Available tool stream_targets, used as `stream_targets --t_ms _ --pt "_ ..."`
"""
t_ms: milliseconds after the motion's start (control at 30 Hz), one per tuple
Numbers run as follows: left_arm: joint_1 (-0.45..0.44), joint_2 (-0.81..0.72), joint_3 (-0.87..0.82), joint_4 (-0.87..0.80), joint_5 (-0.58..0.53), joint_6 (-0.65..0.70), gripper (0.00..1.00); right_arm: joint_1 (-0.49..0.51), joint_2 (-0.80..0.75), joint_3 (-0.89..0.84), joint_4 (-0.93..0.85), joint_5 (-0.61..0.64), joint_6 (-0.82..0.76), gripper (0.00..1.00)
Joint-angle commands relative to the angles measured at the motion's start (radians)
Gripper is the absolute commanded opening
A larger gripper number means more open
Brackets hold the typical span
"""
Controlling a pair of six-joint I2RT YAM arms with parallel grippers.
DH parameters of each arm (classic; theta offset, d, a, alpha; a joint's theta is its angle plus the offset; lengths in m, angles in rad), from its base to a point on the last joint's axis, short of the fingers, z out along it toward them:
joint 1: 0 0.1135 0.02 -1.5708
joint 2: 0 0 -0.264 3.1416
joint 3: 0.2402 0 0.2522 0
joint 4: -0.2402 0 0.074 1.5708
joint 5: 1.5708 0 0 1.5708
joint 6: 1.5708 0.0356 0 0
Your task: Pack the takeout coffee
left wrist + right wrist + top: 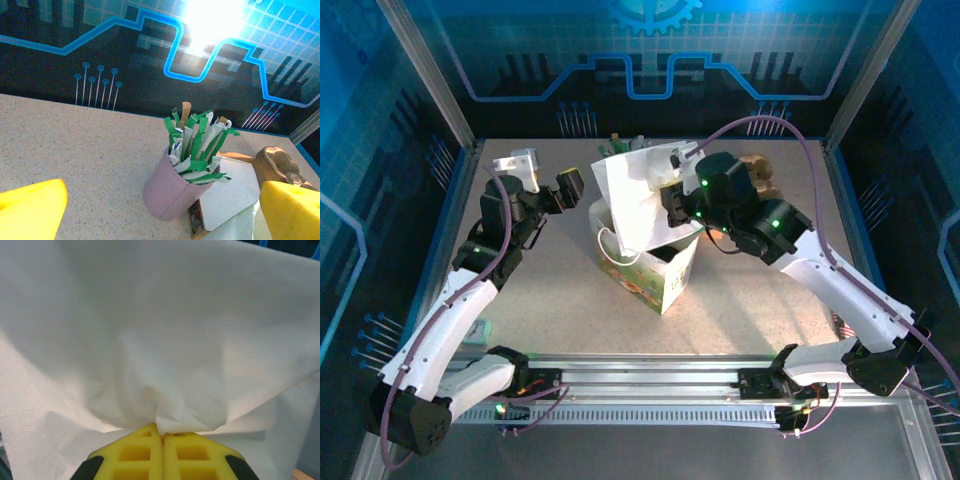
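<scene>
Two claws are in play, and you have them in opposite states. Your left claw (568, 186) stands spread wide, holding nothing between its yellow fingers (30, 210), and it is raised off the table (75, 145). Straight ahead of that claw, centred between its two fingers and a little below them, a pink cup (170, 192) stands upright on the table, stuffed with green-and-white sticks (197, 145). Past the claw's right finger and beyond the cup sits a brown lump (276, 159); I cannot make out what it is. Your right claw (163, 436) is pressed fully together. Its yellow tips pinch a fold of a white paper napkin above the white paper bag (632, 200). The paper rises in front of the claw and creases where the tips bite. Seen from above, the bag stands between your two claws, just to the right of the left one. Its printed lower part rests on the table below the right claw. Where the takeout coffee stands I cannot tell.
</scene>
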Motion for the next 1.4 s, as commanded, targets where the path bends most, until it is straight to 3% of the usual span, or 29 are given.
stream_targets --t_ms 0,1367 --pt "-0.005 -0.018 -0.015 0.032 -0.009 0.019 0.99 0.020 0.019 -0.017 0.035 0.034 -0.014 0.00" --pt "-0.012 -0.013 -0.018 0.034 -0.004 0.015 0.99 0.042 0.131 -0.166 0.052 0.091 -0.030 0.00"
